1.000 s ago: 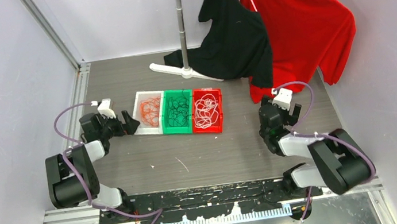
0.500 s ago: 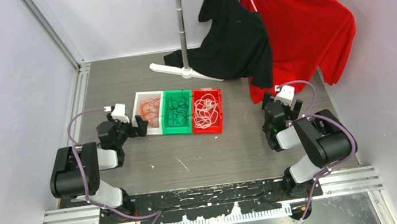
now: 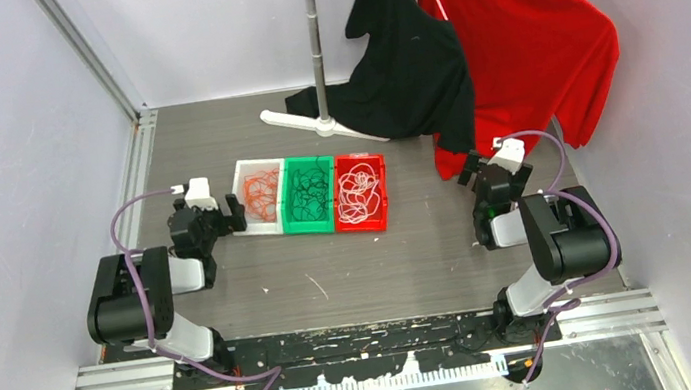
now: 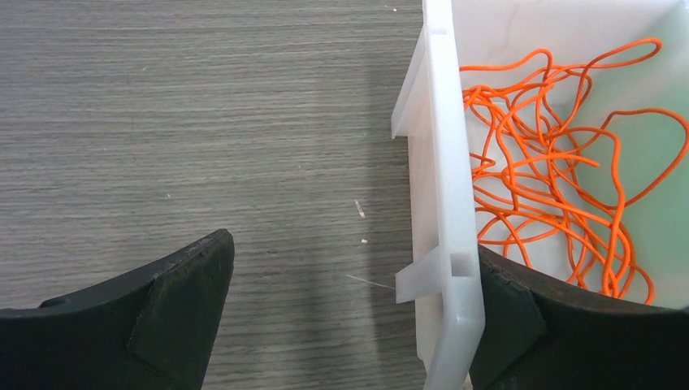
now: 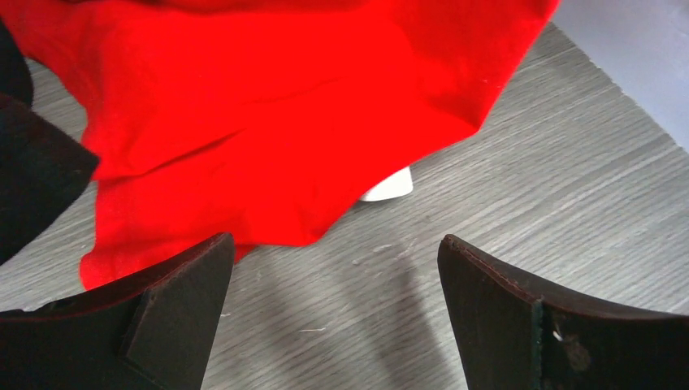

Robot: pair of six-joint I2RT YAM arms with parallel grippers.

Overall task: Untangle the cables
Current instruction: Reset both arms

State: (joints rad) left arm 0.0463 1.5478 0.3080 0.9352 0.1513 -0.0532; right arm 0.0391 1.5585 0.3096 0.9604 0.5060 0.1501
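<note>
Red shirt (image 3: 523,40) and black shirt (image 3: 411,70) — both hanging.

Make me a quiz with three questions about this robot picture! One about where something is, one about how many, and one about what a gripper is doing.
1. Which bin holds the orange cables?
A. white bin
B. green bin
C. red bin

2. How many bins stand in the row?
A. two
B. three
C. five

3. The left gripper is:
A. open
B. shut on the orange cables
C. shut on the white bin's wall

Answers:
1 A: the left wrist view shows the orange cables lying inside the white bin.
2 B: the white, green and red bins sit side by side.
3 A: its fingers are wide apart, one outside the white bin's wall and one inside.
</note>
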